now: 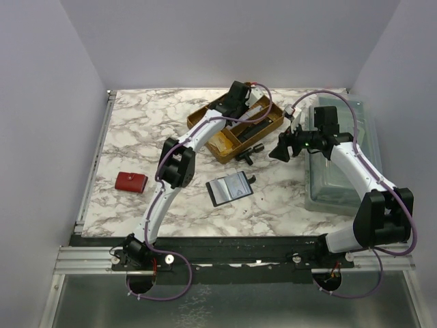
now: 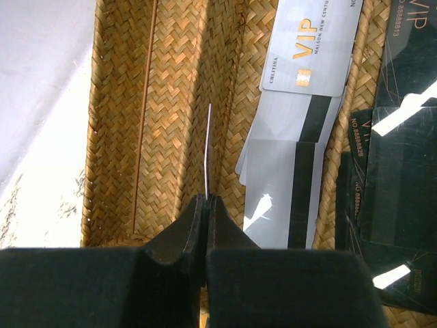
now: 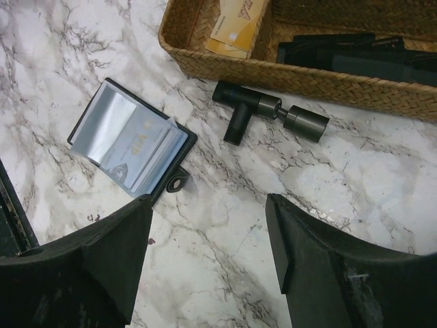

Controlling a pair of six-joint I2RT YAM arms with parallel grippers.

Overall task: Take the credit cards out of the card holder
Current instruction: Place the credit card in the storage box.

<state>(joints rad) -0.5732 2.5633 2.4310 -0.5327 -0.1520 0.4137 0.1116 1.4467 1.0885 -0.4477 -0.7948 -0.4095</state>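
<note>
The black card holder (image 1: 230,186) lies open on the marble table, and a pale grey-blue credit card (image 3: 140,145) shows in its sleeves. My left gripper (image 2: 207,199) is over the wicker tray (image 2: 171,102), shut on a thin credit card (image 2: 209,147) seen edge-on. Pale credit cards (image 2: 307,55) marked VIP lie overlapped in the tray beside it, with dark cards (image 2: 396,178) further right. My right gripper (image 3: 208,205) hangs open above bare marble, just right of the card holder (image 3: 123,140), with nothing between its fingers. From above, the left gripper (image 1: 235,101) is at the tray's far end and the right gripper (image 1: 278,150) at its near right.
A small black T-shaped tool (image 3: 270,113) lies on the table against the wicker tray's (image 1: 266,130) near wall. A red wallet (image 1: 130,181) sits at the left. A clear plastic bin (image 1: 341,171) stands along the right side under the right arm.
</note>
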